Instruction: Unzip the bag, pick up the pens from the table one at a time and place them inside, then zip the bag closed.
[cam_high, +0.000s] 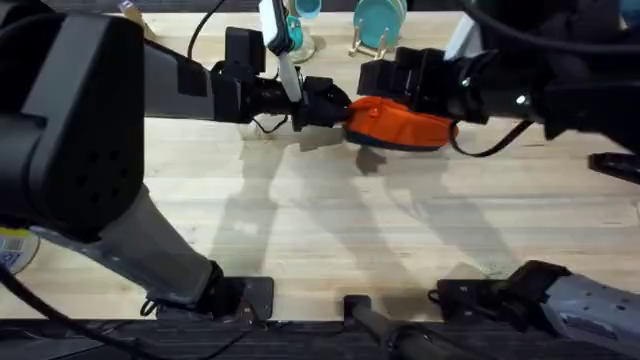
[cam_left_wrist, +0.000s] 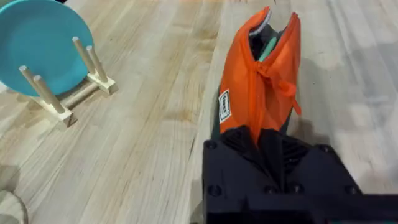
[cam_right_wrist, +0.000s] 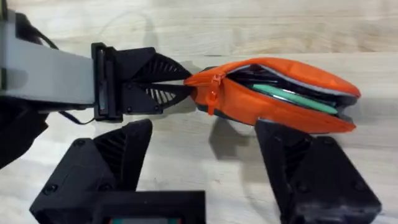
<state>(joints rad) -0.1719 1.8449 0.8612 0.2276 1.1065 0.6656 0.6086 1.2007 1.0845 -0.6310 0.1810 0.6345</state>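
- Bag (cam_high: 400, 126): orange pouch lying on the counter (cam_high: 330, 220) at the far middle, between the two arms. Its zipper is open along most of the top; the right wrist view shows a dark lining in the gap.
- Pens: a green pen (cam_right_wrist: 292, 98) lies inside the open bag, with a dark pen (cam_right_wrist: 258, 76) beside it, partly hidden by the fabric. The green one also shows through the mouth in the left wrist view (cam_left_wrist: 267, 46).
- Left end effector (cam_high: 335, 108): at the bag's left end. Its fingers are closed on the fabric at the zipper end, as seen in the right wrist view (cam_right_wrist: 180, 84); the left wrist view shows the bag running straight out from between them.
- Right end effector (cam_right_wrist: 205, 155): fingers spread wide, holding nothing. It hovers just beside the bag, one finger (cam_right_wrist: 311, 168) close under the bag's side, the other (cam_right_wrist: 112, 155) off to the side.
- Teal plate (cam_left_wrist: 37, 46): upright in a wooden rack (cam_left_wrist: 71, 87), on the counter well apart from the bag.
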